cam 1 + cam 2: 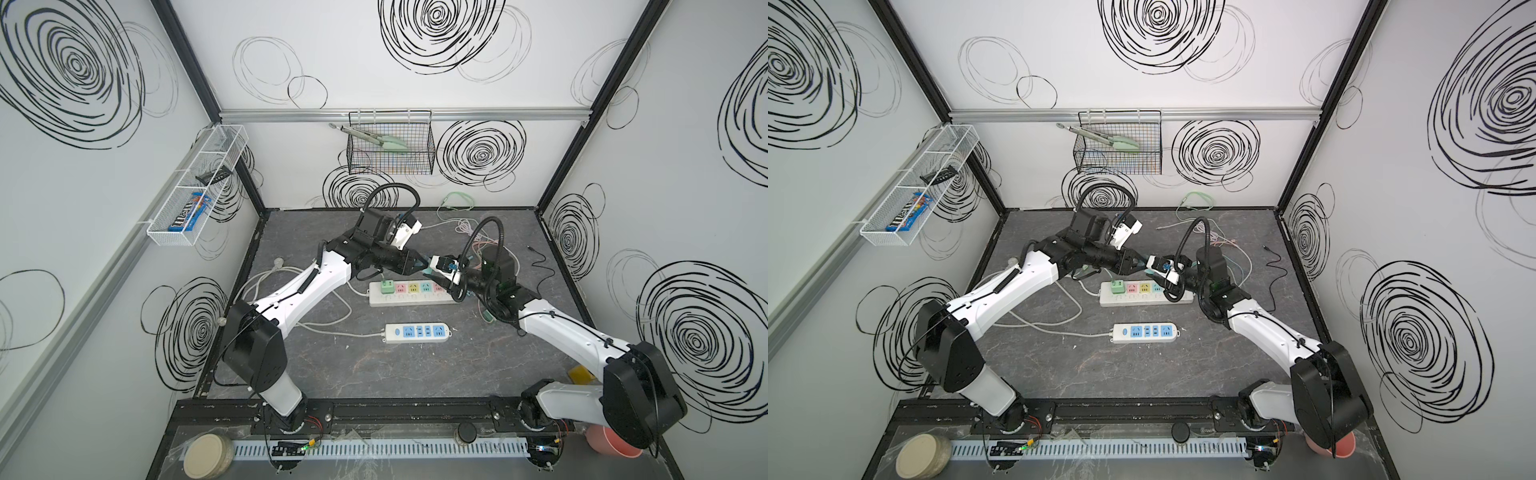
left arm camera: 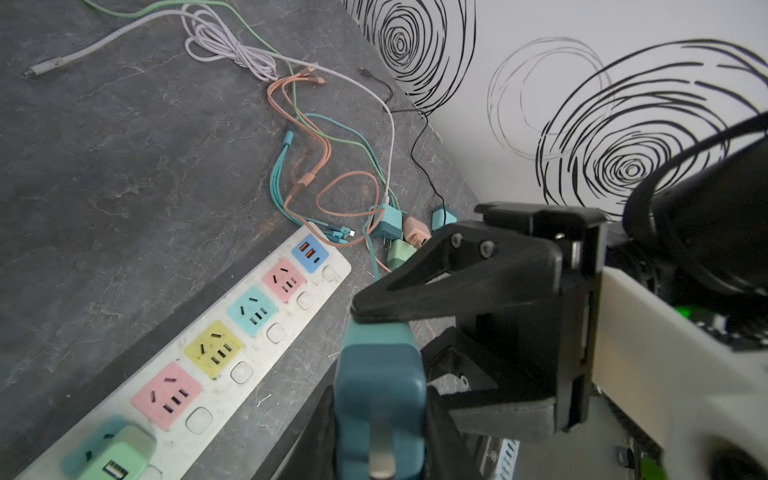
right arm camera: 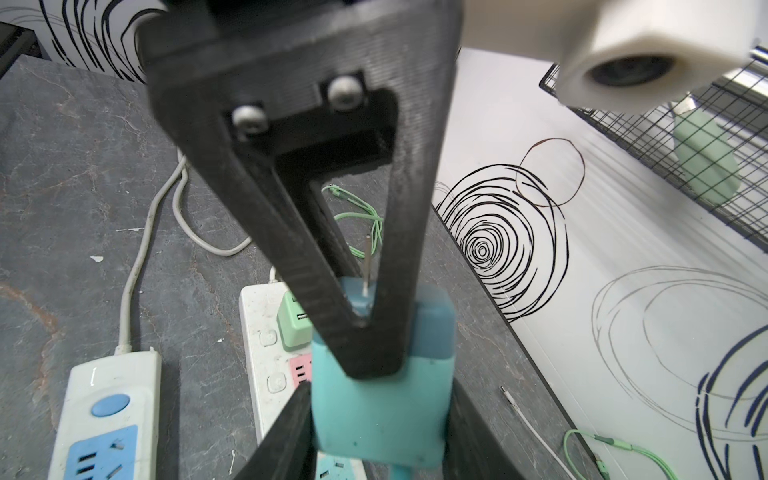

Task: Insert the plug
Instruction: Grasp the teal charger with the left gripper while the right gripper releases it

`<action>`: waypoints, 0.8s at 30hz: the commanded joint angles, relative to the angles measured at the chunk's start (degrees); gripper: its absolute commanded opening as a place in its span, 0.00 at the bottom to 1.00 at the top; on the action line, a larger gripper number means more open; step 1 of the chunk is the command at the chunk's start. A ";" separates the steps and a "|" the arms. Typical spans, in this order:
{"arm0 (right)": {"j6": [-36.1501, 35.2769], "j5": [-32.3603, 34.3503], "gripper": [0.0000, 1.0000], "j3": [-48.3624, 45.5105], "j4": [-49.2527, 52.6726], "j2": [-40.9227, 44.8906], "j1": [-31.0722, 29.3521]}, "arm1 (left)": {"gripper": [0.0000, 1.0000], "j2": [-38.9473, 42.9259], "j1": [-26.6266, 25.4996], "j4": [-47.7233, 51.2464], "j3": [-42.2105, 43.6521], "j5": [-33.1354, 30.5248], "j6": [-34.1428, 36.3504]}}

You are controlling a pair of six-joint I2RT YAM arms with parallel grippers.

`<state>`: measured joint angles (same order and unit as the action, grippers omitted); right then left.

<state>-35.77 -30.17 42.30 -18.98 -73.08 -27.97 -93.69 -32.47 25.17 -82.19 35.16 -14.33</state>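
Handover in mid-air over the far strip (image 1: 409, 293): right gripper (image 3: 380, 440) clamps the plug (image 3: 382, 415), jaws half open; left gripper (image 1: 422, 268) pinches its pronged end. Next we release right, then aim at a free socket

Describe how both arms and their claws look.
Left arm and right arm: white shells, black joints, thin black cables tied along them, a ribbed black hose at each wrist. Left claw and right claw: black triangular fingers, each fixed by two screws.
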 commanded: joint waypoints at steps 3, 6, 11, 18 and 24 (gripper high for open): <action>2.39 -3.05 0.40 -0.36 -3.50 0.91 -1.02 | 0.00 2.06 -1.24 -5.79 1.16 -0.87 1.75; 6.74 1.01 0.60 -0.63 -3.39 1.92 -0.96 | 0.00 3.70 -0.94 -7.46 2.49 -2.87 1.53; 18.06 10.15 0.77 -3.10 -1.50 6.99 -0.36 | 0.00 4.81 -0.31 -8.89 3.09 -3.67 1.14; 24.00 14.83 0.97 -12.92 -9.04 16.36 0.66 | 0.00 6.15 -0.41 -11.97 3.53 -5.02 0.66; 46.01 24.48 0.97 -6.52 0.69 15.25 6.86 | 0.00 7.59 -0.92 -14.42 3.83 -6.41 0.62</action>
<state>-4.38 -11.53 31.22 -22.02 -57.52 -25.06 -88.97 -33.01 16.32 -78.39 29.93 -14.00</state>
